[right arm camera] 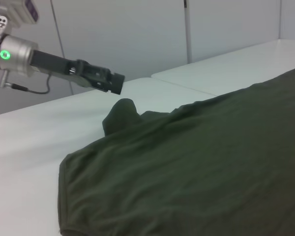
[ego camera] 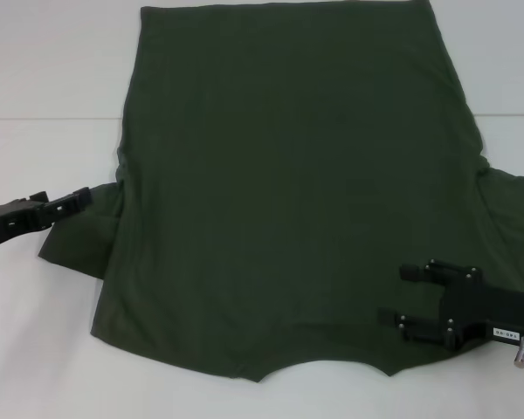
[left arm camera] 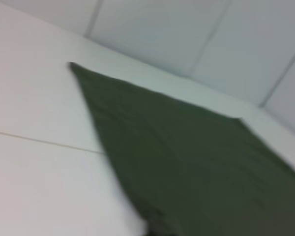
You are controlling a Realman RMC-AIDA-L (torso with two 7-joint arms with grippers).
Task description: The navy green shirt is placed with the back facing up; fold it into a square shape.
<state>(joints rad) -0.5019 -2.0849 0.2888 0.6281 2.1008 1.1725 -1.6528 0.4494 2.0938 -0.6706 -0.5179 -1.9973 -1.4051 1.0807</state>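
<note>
The large dark olive-green fabric shirt (ego camera: 288,192) lies flat on the white table (ego camera: 44,70). The left gripper (ego camera: 80,199) sits at nine o'clock by the sleeve; the right gripper (ego camera: 408,297), fingers spread and holding nothing, hovers at five o'clock — apparently poised for folding.

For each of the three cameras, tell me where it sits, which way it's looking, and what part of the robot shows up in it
Head view: on the robot's head, looking down at the navy green shirt on the white table; left gripper at a sleeve, right gripper over the shirt.
Left wrist view: low, facing along the shirt; no robot parts.
Right wrist view: low, across the shirt toward the left gripper.
Shared: all three show the shirt.
</note>
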